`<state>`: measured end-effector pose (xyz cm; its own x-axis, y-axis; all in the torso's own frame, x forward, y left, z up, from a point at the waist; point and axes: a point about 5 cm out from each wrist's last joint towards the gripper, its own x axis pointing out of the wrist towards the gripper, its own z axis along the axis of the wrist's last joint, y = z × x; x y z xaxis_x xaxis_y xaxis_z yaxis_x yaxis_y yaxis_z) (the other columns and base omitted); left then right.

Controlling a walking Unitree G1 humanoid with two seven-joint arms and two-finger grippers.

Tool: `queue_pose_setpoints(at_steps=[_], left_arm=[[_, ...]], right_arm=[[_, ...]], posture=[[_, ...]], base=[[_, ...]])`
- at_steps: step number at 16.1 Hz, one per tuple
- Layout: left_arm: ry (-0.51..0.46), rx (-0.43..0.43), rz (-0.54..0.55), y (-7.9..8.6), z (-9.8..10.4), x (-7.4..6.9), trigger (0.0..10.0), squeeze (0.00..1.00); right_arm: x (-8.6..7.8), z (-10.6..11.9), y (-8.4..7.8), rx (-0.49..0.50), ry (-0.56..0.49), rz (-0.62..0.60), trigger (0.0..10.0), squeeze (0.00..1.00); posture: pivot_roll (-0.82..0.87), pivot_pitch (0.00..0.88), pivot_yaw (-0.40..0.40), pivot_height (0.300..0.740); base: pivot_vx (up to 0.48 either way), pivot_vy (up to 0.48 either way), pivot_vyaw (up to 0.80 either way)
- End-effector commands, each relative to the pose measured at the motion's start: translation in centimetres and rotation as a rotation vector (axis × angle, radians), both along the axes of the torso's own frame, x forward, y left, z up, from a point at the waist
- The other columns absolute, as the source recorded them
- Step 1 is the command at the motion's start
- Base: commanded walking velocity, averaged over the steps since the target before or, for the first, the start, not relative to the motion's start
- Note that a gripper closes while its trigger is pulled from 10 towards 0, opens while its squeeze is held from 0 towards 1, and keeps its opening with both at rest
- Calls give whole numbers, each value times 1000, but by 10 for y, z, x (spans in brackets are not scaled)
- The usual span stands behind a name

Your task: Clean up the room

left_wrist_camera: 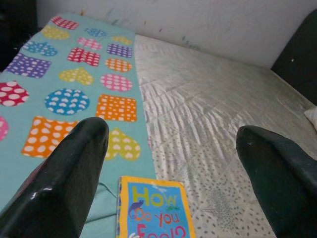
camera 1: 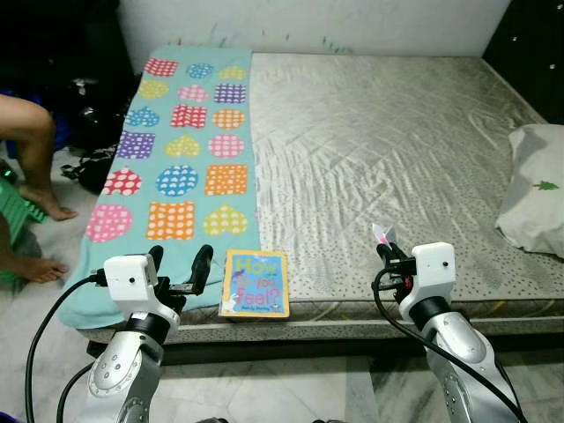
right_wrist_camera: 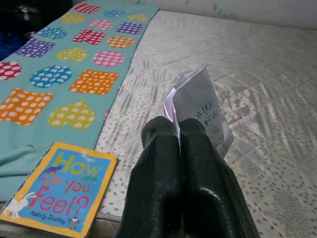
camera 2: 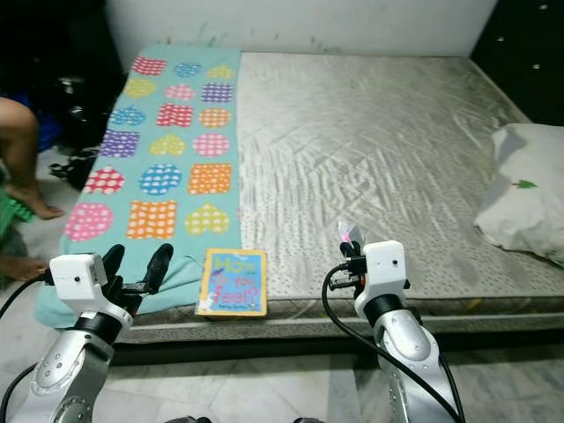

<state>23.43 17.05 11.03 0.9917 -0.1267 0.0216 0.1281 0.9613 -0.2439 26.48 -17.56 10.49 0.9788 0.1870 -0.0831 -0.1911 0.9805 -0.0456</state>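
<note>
Fingers of right gripper (right_wrist_camera: 178,148) pinched on crumpled paper scrap (right_wrist_camera: 200,106); left gripper (camera 1: 181,269) spread wide beside book (camera 1: 255,283) at mattress (camera 1: 388,150) edge. Stiff, light, probably slick; best gripped by overhanging edge.

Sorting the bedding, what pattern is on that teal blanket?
The teal blanket carries polka-dotted hearts, circles and squares, clearest in the left eye view.
</note>
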Motion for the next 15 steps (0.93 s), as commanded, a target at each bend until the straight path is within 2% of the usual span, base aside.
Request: queue_pose_setpoints(at_steps=[1, 7, 15], left_arm=[[-6, 4, -7, 1, 1, -2, 10000, 0], [-2, 14, -11, 3, 1, -4, 10000, 0], [23, 26, 15, 6, -2, -3, 10000, 0]], right_arm=[[-1, -1, -1, -2, 3, -5, 10000, 0], [-2, -2, -1, 3, 5, -12, 10000, 0], [-2, -4, -3, -2, 8, -19, 10000, 0]], posture=[[-78, 121, -26, 740], [-74, 131, -15, 740], [-70, 134, -15, 740]], base=[[292, 0, 0], [291, 0, 0], [0, 0, 0]])
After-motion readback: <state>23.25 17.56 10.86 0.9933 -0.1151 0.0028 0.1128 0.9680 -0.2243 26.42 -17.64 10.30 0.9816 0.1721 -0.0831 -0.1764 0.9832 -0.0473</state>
